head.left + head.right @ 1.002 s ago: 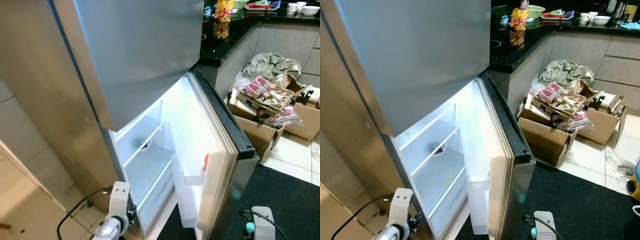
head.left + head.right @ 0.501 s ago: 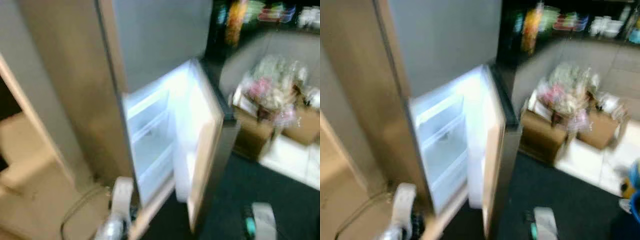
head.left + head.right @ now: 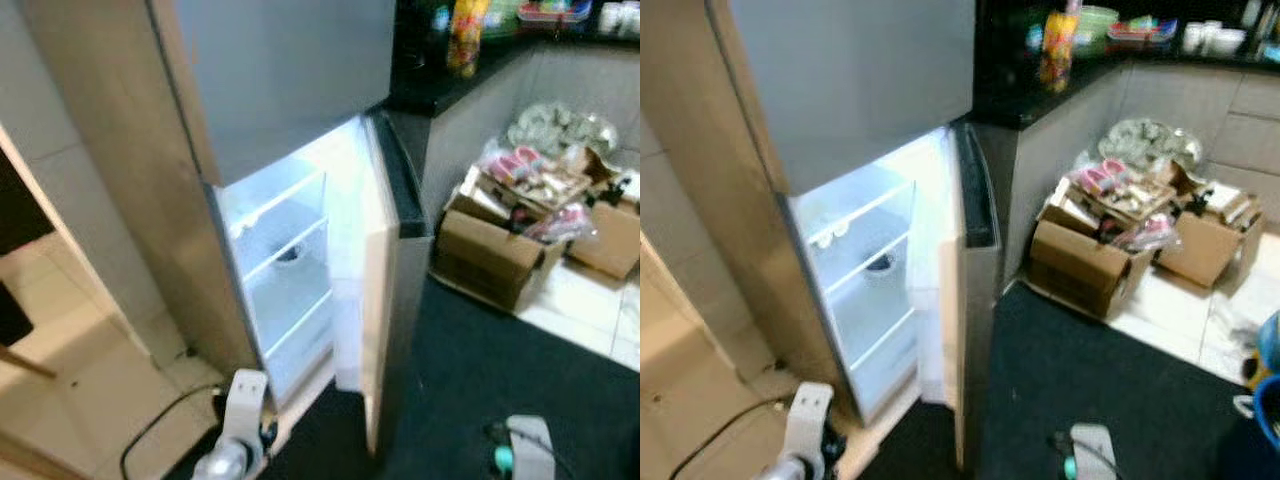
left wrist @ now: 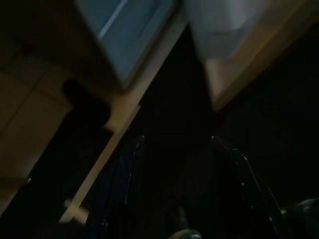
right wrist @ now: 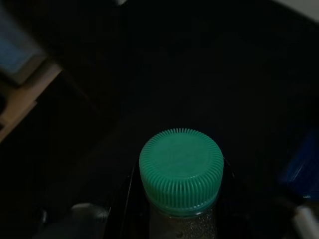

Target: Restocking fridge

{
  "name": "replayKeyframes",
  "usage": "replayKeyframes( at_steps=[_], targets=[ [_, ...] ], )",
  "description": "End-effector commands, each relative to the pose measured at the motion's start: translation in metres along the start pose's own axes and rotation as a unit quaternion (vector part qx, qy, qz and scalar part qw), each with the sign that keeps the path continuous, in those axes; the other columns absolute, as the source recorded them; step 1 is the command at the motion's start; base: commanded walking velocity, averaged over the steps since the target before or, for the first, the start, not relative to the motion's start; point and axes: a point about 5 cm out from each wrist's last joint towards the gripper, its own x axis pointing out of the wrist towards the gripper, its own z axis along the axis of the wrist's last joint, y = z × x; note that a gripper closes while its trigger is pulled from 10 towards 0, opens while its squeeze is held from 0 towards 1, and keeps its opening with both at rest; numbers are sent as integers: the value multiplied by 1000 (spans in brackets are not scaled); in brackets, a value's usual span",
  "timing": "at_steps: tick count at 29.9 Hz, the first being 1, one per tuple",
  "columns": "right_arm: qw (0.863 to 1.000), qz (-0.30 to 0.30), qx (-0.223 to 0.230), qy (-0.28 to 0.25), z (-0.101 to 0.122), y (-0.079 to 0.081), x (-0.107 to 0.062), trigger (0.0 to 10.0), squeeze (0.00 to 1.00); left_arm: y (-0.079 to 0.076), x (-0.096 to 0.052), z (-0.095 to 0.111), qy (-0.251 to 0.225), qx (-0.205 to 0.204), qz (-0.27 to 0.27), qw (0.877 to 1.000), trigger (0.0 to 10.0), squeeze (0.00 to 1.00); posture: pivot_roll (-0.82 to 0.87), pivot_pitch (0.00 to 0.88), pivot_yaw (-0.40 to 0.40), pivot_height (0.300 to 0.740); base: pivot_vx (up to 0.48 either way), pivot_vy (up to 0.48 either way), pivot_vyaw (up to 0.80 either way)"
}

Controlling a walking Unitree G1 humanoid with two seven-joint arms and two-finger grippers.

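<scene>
The steel fridge (image 3: 280, 90) stands ahead with its lower door (image 3: 385, 260) swung open. Its lit white shelves (image 3: 285, 290) hold a white bowl with something dark in it and, higher up, small white round items. My right gripper (image 5: 179, 199) hangs low over the black mat. It is shut on a bottle with a ribbed green cap (image 5: 181, 169), and that cap (image 3: 500, 458) also peeks out beside my right wrist in the left eye view. My left gripper (image 4: 175, 142) hangs near the fridge's foot, open with nothing between its fingers. My left wrist (image 3: 238, 425) shows at the bottom edge in the left eye view.
Open cardboard boxes (image 3: 500, 250) full of clutter sit on the tiles to the right. A black counter (image 3: 440, 85) carries a yellow packet (image 3: 466, 35) and dishes. A black mat (image 3: 500, 370) covers the floor before the door. A cable (image 3: 160, 440) loops near my left arm. A blue bucket (image 3: 1265, 400) stands far right.
The whole picture has shifted and pulled back, so the camera moved. The fridge looks farther off and its door more edge-on. Both arms hang as before.
</scene>
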Motion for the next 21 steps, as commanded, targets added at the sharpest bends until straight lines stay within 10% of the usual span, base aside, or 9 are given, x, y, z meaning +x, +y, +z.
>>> replayKeyframes(
  at_steps=[1, 21],
  targets=[
    [1000, 3, 6, -5, 2, 3, 1, 10000, 0, 6, -1, 3, -9, 0, 18, 1000, 10000, 0, -127, 28, 23, 740, 0, 0, 0],
    [1000, 7, 3, -8, 5, 3, 1, 10000, 0, 11, -2, 4, -25, -15, 32, 999, 10000, 0, -128, 26, 17, 740, 0, 0, 0]
  ],
)
